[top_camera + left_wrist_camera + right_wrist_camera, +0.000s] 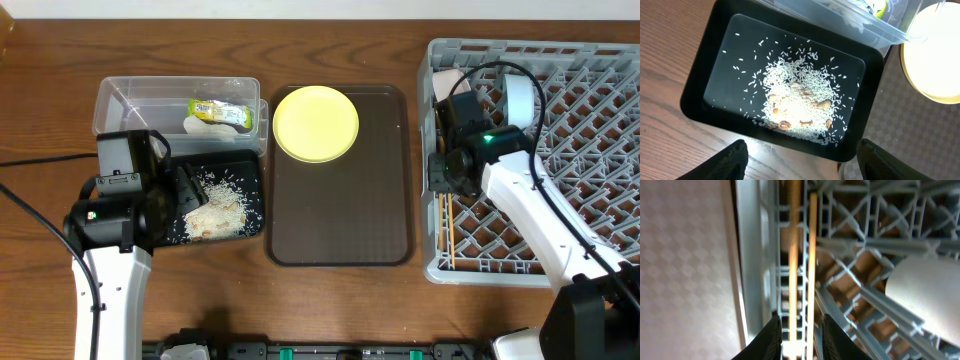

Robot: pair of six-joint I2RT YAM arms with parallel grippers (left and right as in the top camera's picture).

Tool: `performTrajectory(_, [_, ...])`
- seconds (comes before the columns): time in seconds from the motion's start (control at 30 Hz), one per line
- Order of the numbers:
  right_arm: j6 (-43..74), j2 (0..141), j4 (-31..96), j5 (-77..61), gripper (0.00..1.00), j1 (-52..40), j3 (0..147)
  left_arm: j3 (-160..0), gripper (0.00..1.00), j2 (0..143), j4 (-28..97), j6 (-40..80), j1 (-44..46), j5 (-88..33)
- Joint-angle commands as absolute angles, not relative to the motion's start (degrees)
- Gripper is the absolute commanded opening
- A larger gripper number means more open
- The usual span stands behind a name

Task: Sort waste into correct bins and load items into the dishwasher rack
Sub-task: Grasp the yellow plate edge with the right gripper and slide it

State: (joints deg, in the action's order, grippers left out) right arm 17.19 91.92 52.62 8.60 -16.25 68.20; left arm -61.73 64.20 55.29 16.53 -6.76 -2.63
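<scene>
The yellow-green wrapper (222, 112) and white scrap (200, 125) lie in the clear tub (110, 95). Rice scraps (215, 205) (795, 100) lie in the black tray (255, 170) (700, 85). My left gripper (182, 195) (800, 165) is wide open and empty over that tray's near edge. The yellow plate (315, 122) (935, 55) sits on the brown serving tray. The chopsticks (448, 235) (794, 255) lie along the left edge of the grey rack (600, 130) (850, 245). My right gripper (445, 185) (801, 340) straddles them, narrowly open. A whitish bowl (520, 95) (925, 295) stands in the rack.
The brown serving tray (340, 210) (685, 255) lies between the bins and the rack. A pale item (450, 80) sits at the rack's far left corner. A black cable (30, 160) runs over the table at the left.
</scene>
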Motion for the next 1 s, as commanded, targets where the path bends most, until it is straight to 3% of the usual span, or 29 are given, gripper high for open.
performTrajectory(0.0, [14.44, 90.94, 50.13, 7.38, 0.26, -15.88, 71.42, -62.11, 0.72, 64.36, 55.42, 16.84, -7.11, -2.52])
performTrajectory(0.23, [12.88, 91.22, 31.81, -9.26, 0.38, -18.52, 73.91, -62.11, 0.72, 64.36, 55.42, 16.84, -7.11, -2.52])
performTrajectory(0.43, [13.76, 96.88, 21.78, -8.29, 0.49, -23.99, 73.82, -62.11, 0.72, 64.36, 55.42, 16.84, -7.11, -2.52])
performTrajectory(0.87, [27.07, 115.83, 12.53, 0.4, 0.48, -29.23, 73.82, -62.11, 0.72, 64.36, 55.46, 16.84, -7.11, -2.52])
performTrajectory(0.97, [29.45, 118.24, 12.19, 0.4, 0.42, -29.34, 73.82, -62.11, 0.72, 64.36, 55.44, 16.86, -7.11, -2.52])
